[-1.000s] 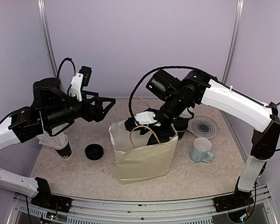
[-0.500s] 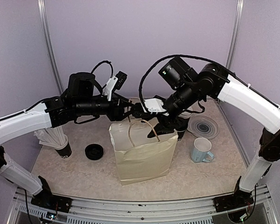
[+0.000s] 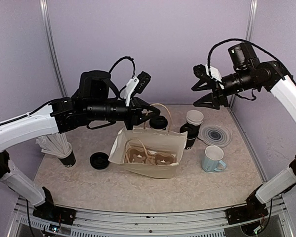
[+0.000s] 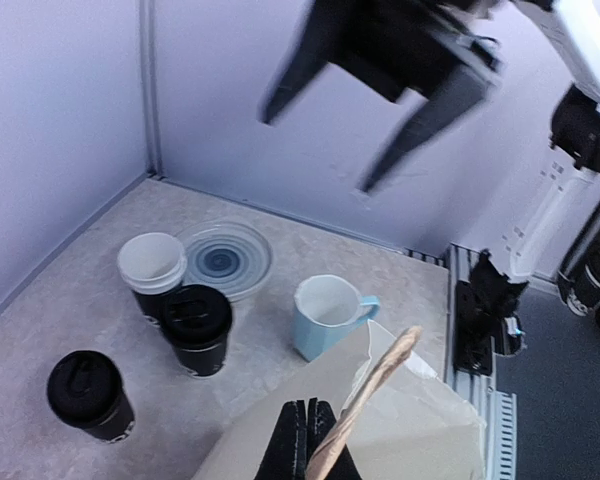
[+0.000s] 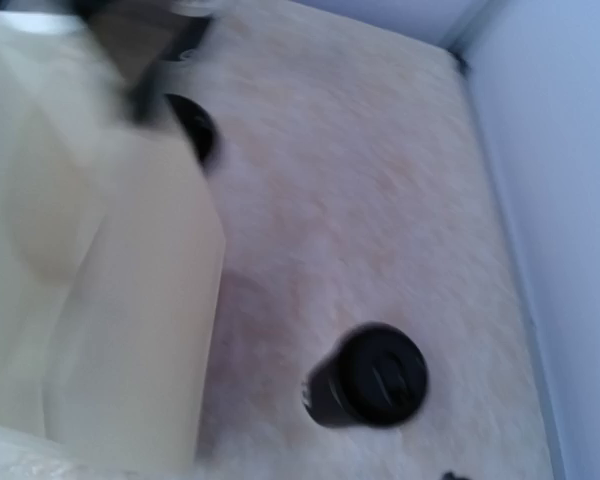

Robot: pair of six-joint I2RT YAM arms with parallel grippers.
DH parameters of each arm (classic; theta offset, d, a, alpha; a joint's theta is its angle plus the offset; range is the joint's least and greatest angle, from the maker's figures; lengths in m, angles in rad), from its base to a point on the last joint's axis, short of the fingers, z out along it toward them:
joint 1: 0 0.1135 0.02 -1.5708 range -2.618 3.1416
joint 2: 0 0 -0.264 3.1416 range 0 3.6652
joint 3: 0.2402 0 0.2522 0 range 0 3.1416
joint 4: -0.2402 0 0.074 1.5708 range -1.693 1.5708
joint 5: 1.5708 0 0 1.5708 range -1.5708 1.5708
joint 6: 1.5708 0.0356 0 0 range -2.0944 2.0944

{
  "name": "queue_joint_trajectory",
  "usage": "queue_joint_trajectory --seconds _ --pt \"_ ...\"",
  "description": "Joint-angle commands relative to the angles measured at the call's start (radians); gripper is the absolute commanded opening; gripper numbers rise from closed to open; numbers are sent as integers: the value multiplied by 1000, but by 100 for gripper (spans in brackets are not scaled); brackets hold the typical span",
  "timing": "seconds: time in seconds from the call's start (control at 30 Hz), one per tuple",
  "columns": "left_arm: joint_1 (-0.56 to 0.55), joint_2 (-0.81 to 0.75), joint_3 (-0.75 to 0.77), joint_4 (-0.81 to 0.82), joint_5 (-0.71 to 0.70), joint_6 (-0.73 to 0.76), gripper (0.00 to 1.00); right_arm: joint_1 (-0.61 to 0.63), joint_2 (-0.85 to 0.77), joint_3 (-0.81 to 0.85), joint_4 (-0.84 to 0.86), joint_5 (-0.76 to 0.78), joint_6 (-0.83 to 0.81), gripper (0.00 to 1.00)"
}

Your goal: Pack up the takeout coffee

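- While my left tool (image 3: 154, 112) is pinched shut on the twisted-paper handle (image 4: 365, 400) of the paper bag (image 3: 153, 171), my right tool (image 3: 195, 98) hangs high over the right side of the worktop (image 3: 227, 182). Its jaws are spread and nothing is between them.
- The coffee stands outside the bag. One lidded cup (image 3: 158, 123) is just behind the bag's far rim, right under my left tool. A second lidded cup (image 3: 188, 136) stands off the bag's far right corner, and an unlidded cup (image 3: 195, 117) is just behind it, touching or nearly so; I cannot tell which.
- From my right tool that pair lies below and to the left, toward the bag. All three cups stand upright, long axis vertical, so I judge a sideways clasp around the wall to be the way in.
- My right arm is the free one and the nearer to the pair beside the ringed plate (image 3: 214, 134). My left is taken up with holding the bag.
- The bag is thin tan paper, creased and leaning, its mouth gaping. Inside lies what looks like a brown cardboard carrier (image 3: 150, 157).
- The cups are matte black paper, slightly tapered, with round black plastic lids. The open one shows a white inside.
- A light-blue ceramic mug (image 3: 213, 159) sits just in front of the plate, close to my likely path down.
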Motion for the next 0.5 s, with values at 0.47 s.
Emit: queue_joint_trajectory --seconds 0.47 --pt "-441 -149 -175 -57 -348 -35 0 -136 -71 -297 162 -92 101 60"
